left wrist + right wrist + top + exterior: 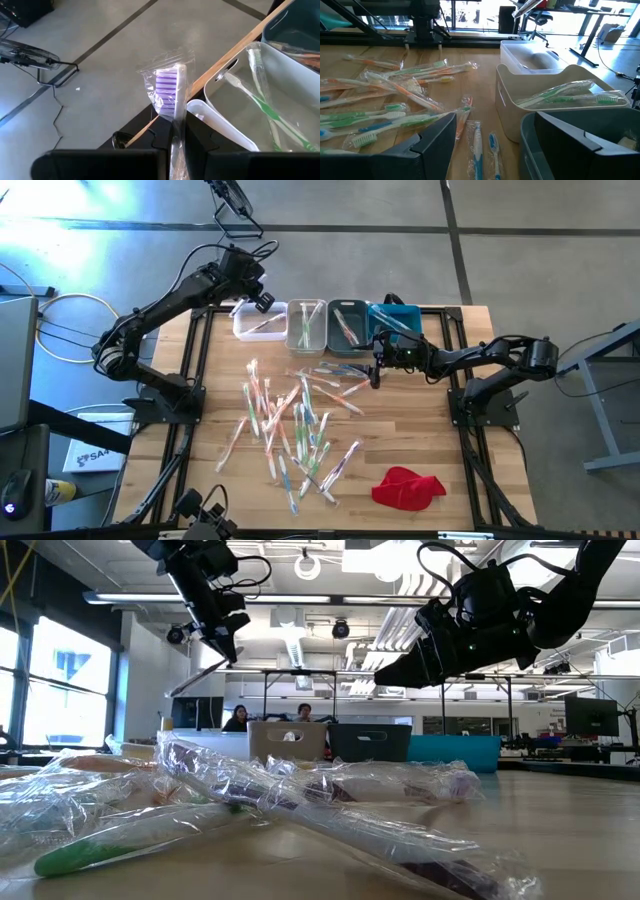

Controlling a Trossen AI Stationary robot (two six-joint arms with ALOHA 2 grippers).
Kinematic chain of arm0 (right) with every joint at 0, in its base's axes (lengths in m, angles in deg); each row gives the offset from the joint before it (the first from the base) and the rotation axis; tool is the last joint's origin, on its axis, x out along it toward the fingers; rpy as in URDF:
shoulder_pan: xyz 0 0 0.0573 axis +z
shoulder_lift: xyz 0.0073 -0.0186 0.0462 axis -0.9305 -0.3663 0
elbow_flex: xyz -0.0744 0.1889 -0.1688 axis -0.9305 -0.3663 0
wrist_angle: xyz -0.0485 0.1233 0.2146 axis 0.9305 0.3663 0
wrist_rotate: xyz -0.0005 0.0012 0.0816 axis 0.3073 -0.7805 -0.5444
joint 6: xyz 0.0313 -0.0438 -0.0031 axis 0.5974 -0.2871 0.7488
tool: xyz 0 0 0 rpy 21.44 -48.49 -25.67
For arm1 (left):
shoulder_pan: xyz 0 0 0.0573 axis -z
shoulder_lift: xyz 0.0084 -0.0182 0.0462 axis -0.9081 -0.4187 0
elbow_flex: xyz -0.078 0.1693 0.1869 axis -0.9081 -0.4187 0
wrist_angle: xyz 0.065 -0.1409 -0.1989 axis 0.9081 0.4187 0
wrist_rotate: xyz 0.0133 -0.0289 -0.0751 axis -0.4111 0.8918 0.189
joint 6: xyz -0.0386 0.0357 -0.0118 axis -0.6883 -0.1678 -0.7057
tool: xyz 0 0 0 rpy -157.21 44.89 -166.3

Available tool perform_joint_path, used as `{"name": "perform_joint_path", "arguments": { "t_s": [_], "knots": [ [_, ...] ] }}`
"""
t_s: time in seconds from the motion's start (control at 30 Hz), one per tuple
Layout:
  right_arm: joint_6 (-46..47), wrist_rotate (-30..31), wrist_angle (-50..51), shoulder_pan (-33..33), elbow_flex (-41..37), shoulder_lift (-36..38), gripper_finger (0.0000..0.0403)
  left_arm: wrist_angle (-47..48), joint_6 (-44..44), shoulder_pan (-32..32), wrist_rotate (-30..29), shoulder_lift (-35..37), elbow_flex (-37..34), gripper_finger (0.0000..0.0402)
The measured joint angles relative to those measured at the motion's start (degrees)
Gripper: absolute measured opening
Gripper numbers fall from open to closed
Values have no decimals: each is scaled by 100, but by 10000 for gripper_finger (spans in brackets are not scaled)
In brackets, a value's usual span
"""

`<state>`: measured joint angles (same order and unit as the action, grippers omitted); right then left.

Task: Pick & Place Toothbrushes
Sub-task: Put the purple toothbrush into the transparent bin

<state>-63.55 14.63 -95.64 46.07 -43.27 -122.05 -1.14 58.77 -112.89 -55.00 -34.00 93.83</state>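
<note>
**Left gripper holds a purple-bristled toothbrush over the white bin**

Nearest the low camera lies a wrapped toothbrush (330,825) in crinkled clear plastic, crossing the wooden table (420,450) at an angle, with a green-handled one (110,848) beside it. From above, the pile of toothbrushes (295,430) spreads over the middle of the table, loosely overlapping, pink, orange, green and blue handles mixed together.

The left gripper (262,302) hangs at the far edge of the table, above the white bin (260,323). Its fingers (200,142) are clamped on a wrapped toothbrush with purple bristles (167,92), which lies slanted between them.

Along the far edge sit four bins in a row: the white one, a beige bin (306,326) holding green-handled brushes, a grey bin (348,326) with an orange-handled brush in it, and a blue bin (397,322).

The right gripper (378,370) hovers just in front of the grey and blue bins, at the far right fringe of the pile, its fingers (437,140) spread apart and holding nothing. Two blue-handled brushes (485,150) lie on the table between them.

A red cloth (407,487) rests at the near right of the table, well apart from the pile
</note>
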Motion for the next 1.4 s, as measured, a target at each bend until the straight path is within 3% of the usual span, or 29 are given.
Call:
{"name": "perform_joint_path", "arguments": {
  "t_s": [0.23, 0.7, 1.4],
  "knots": [
    [0, 0, 0, 0, 0, 0, 261, -13, -128, 2, 39, -97, -1, 25],
    [0, 2, 46, 0, 0, 0, 261, -156, -130, 0, 97, -1220, -5, 25],
    [0, 7, 95, -2, 0, 0, 261, -442, -132, 0, 76, -2192, -3, 25]
  ]
}}
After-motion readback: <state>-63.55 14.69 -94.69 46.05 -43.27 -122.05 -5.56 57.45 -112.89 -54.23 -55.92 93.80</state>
